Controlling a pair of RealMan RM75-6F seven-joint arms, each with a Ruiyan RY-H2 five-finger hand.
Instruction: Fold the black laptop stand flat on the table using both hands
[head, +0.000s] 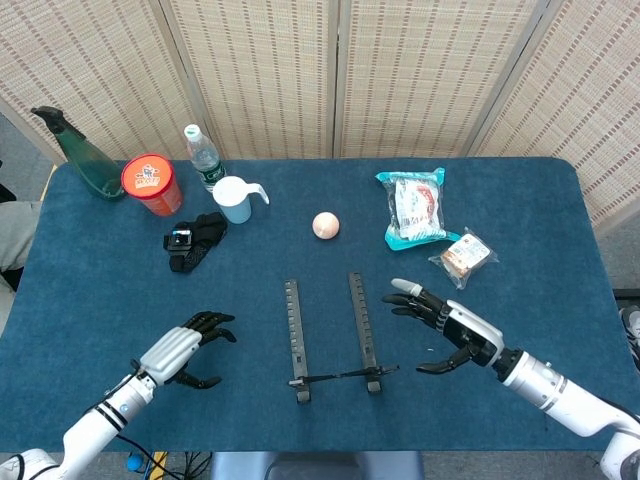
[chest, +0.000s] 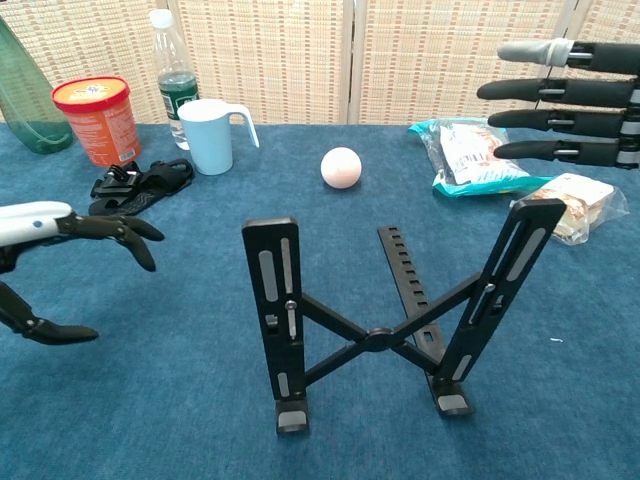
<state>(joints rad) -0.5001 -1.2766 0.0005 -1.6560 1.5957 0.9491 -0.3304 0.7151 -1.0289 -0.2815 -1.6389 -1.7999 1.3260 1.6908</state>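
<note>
The black laptop stand (chest: 385, 320) stands unfolded on the blue table, its two slotted arms raised and joined by a crossed brace; from above it shows as two parallel bars (head: 330, 335). My left hand (head: 185, 348) hovers to its left with fingers spread toward it, also seen at the chest view's left edge (chest: 60, 260). My right hand (head: 445, 325) hangs to the stand's right, fingers stretched out flat, and appears at the upper right (chest: 575, 100). Neither hand touches the stand.
Behind the stand lie a peach ball (head: 325, 225), a light blue cup (head: 235, 198), a black strap bundle (head: 195, 240), a water bottle (head: 202, 155), an orange tub (head: 152, 184), a green bottle (head: 80, 155) and two snack packets (head: 415, 208) (head: 463, 258).
</note>
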